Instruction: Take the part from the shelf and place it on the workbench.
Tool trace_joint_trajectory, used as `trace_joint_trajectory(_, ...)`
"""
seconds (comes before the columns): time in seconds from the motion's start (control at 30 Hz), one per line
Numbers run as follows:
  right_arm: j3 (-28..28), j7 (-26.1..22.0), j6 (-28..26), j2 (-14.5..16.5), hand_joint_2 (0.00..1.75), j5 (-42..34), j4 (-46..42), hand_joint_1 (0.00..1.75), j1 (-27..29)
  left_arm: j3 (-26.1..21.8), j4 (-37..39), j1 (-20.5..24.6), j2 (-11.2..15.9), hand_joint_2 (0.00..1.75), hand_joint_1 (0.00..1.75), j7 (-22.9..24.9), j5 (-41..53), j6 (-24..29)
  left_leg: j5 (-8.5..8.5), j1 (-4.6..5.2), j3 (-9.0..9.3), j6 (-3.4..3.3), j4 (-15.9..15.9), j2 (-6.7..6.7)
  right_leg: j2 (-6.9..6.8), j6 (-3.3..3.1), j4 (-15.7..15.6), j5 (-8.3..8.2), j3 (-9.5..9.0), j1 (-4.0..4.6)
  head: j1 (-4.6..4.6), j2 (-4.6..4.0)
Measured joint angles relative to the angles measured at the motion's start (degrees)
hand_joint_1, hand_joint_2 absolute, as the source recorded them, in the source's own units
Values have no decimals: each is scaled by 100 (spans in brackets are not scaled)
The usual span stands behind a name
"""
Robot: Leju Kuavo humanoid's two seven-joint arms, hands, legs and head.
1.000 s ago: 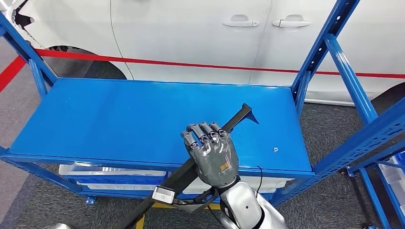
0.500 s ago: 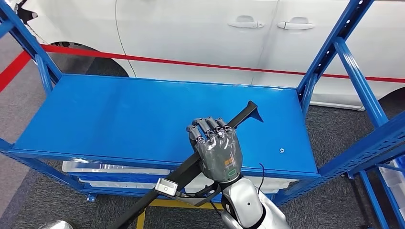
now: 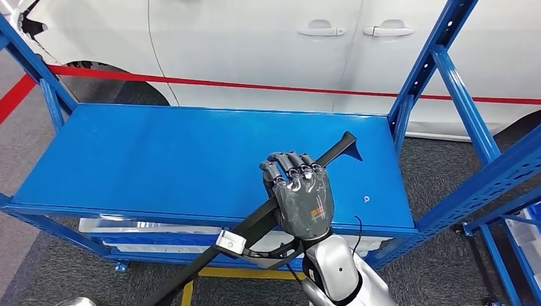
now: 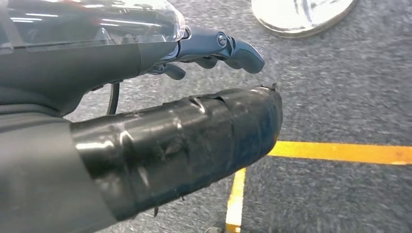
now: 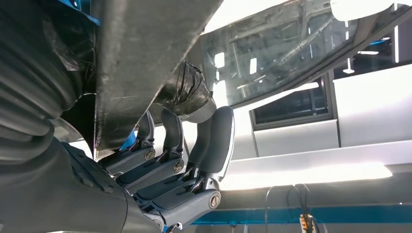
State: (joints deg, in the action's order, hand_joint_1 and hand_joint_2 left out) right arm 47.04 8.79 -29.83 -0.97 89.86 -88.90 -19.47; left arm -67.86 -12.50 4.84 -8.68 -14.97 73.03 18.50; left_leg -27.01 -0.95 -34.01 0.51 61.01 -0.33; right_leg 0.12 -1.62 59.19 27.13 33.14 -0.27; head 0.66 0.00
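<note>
**My right hand has the long black part over the blue shelf**

My right hand (image 3: 300, 197) rises from the near edge of the scene, its back turned up toward my head. Its fingers (image 3: 290, 167) are curled over and wrapped tight around the part (image 3: 255, 224), a long, flat black bar. The bar runs on a slant. Its far end, which widens into a small pointed tip, reaches to the right over the blue shelf (image 3: 159, 159). Its near end drops to the left, past the shelf's front edge and out of the bottom of the head view. I cannot tell whether the bar touches the shelf surface or hangs just above it. From my right wrist, the bar (image 5: 141, 63) crosses my palm and the dark fingers (image 5: 170, 165) fold around it.

My left hand (image 4: 145, 58) hangs low over grey carpet marked with a yellow line (image 4: 340, 151). Its dark fingers (image 4: 228, 48) look bent inward, but I cannot tell whether they are together or apart.

Beyond the shelf stands a white car (image 3: 268, 44), with a red strap stretched above the floor in front of it. White bins (image 3: 147, 231) sit on the lower level beneath the shelf.
</note>
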Motion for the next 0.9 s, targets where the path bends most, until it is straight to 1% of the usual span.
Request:
trace_joint_trajectory(0.03, 9, -12, -1, 1, 175, 1, -8, 175, -1, -1, 0, 2, 2, 87, 0, -31, -7, -25, 35, 10, 79, -23, -181, -4, 0, 24, 11, 6, 10, 10, 2, 0)
trace_joint_trajectory(0.1, 42, -44, 1, 1, 175, 3, -15, 175, -2, -3, 0, 4, 2, 175, 0, -94, -26, -75, 31, 22, 87, -74, -246, -11, 0, 74, 12, -2, 22, 17, 5, 0)
trace_joint_trajectory(0.13, 61, -64, 2, 2, 175, 4, -17, 175, 0, -3, 0, 2, 1, 175, 0, -121, -32, -101, 46, 13, 93, -106, -265, -8, -1, 102, 20, 10, 24, 10, 5, 0)
trace_joint_trajectory(0.17, 80, -80, 3, 3, 175, 7, -19, 175, 1, -3, 0, 1, 0, 175, 0, -145, -36, -122, 62, 2, 102, -145, -286, -4, -1, 132, 79, 64, 45, 5, 7, 0)
trace_joint_trajectory(0.2, 94, -91, 4, 4, 175, 10, -19, 175, 1, -3, 0, 1, -1, 175, 0, -163, -36, -135, 78, -11, 108, -184, -307, 0, -1, 162, 241, 180, 115, -1, 7, 0)
trace_joint_trajectory(0.23, 102, -95, 5, 4, 175, 11, -19, 175, 5, -3, 0, 2, -1, 175, 0, -174, -36, -141, 87, -18, 112, -215, -320, 5, -2, 189, 526, 351, 243, -12, 8, 0)
trace_joint_trajectory(0.27, 107, -96, 5, 4, 175, 13, -19, 175, 10, -3, 0, 3, 2, 175, 0, -184, -36, -144, 88, -16, 106, -233, -321, 6, -3, 212, 904, 542, 416, -19, 9, 0)
trace_joint_trajectory(0.3, 109, -96, 6, 3, 175, 13, -19, 175, 18, -3, 0, 2, 5, 175, 0, -189, -36, -146, 87, -15, 100, -241, -318, 6, -3, 229, 1282, 695, 597, -28, 8, 0)
trace_joint_trajectory(0.33, 109, -97, 7, 3, 175, 13, -18, 175, 27, -3, 0, 0, 9, 175, 0, -192, -36, -147, 84, -13, 98, -243, -312, 5, -3, 240, 1543, 759, 724, -37, 8, 0)
trace_joint_trajectory(0.37, 109, -98, 8, 3, 175, 13, -17, 175, 34, -3, 0, 0, 13, 175, 0, -196, -36, -147, 79, -13, 97, -243, -304, 3, -4, 244, 1603, 709, 759, -44, 8, 0)
trace_joint_trajectory(0.4, 109, -99, 8, 3, 175, 13, -17, 175, 37, -3, 0, 0, 14, 175, 0, -198, -36, -148, 72, -13, 102, -241, -294, -1, -5, 239, 1440, 558, 686, -49, 8, 0)
trace_joint_trajectory(0.43, 109, -102, 8, 4, 175, 14, -18, 175, 38, -3, 0, 0, 13, 175, 0, -200, -35, -151, 60, -14, 111, -233, -284, -6, -6, 223, 1090, 341, 520, -51, 8, 0)
trace_joint_trajectory(0.47, 109, -105, 8, 4, 175, 14, -18, 175, 37, -3, 0, -1, 9, 175, 0, -201, -33, -159, 47, -12, 115, -218, -275, -10, -6, 196, 698, 170, 328, -46, 8, 0)
trace_joint_trajectory(0.5, 109, -114, 8, 5, 175, 15, -19, 175, 36, -2, 0, 0, 4, 175, 0, -201, -29, -171, 37, -2, 110, -196, -261, -13, -5, 169, 357, 54, 173, -32, 7, 0)
trace_joint_trajectory(0.53, 109, -125, 8, 7, 175, 15, -19, 175, 37, -2, 0, 0, -1, 175, 0, -201, -20, -185, 33, 5, 100, -168, -254, -14, -3, 146, 140, 3, 81, -15, 6, 0)
trace_joint_trajectory(0.6, 109, -154, 9, 9, 175, 15, -19, 175, 41, -1, 0, -1, -4, 175, 0, -201, 1, -215, 43, 17, 81, -103, -262, -10, 9, 112, 39, 8, 66, 16, 4, 0)
trace_joint_trajectory(0.63, 109, -170, 10, 15, 175, 15, -18, 175, 43, -1, 0, -2, -2, 175, 0, -201, 8, -222, 36, 10, 76, -69, -268, -6, 11, 84, 24, -7, 65, 1, 4, 0)
trace_joint_trajectory(0.67, 109, -186, 10, 22, 175, 15, -17, 175, 43, -1, 0, -3, 2, 175, 0, -201, 10, -222, -2, 8, 65, -39, -233, -3, 9, 49, -3, -23, 53, -15, 2, 0)
trace_joint_trajectory(0.7, 109, -202, 10, 38, 175, 15, -17, 175, 42, -1, 0, -2, 5, 175, 0, -199, 9, -212, -99, 4, 16, -13, -103, -1, 3, 11, -33, -39, 39, -34, -2, 0)
trace_joint_trajectory(0.73, 109, -213, 10, 57, 175, 15, -17, 175, 43, -2, 0, -2, 9, 175, 0, -191, 6, -195, -257, -2, -93, 10, 150, 0, -6, -19, -56, -49, 25, -49, -5, 0)
trace_joint_trajectory(0.8, 109, -233, 12, 82, 175, 15, -9, 175, 49, -3, 0, -3, 9, 175, 0, -138, 0, -128, -623, -9, -425, 43, 900, 1, -19, -46, -57, -49, 25, -36, -10, 0)
trace_joint_trajectory(0.83, 109, -244, 15, 86, 175, 14, -1, 175, 55, -4, 0, -3, 9, 175, 0, -93, -2, -72, -729, -12, -572, 53, 1216, 2, -22, -49, -53, -47, 27, -28, -9, 0)
trace_joint_trajectory(0.87, 109, -252, 19, 87, 175, 14, 7, 175, 61, -5, 0, -5, 9, 175, 0, -41, 0, 3, -725, -13, -634, 55, 1349, 2, -21, -53, -49, -44, 26, -21, -10, 0)
trace_joint_trajectory(0.9, 109, -258, 23, 92, 175, 13, 13, 175, 64, -6, 0, -7, 9, 175, 0, 12, 2, 92, -603, -13, -582, 50, 1244, 2, -17, -53, -42, -40, 21, -18, -10, 0)
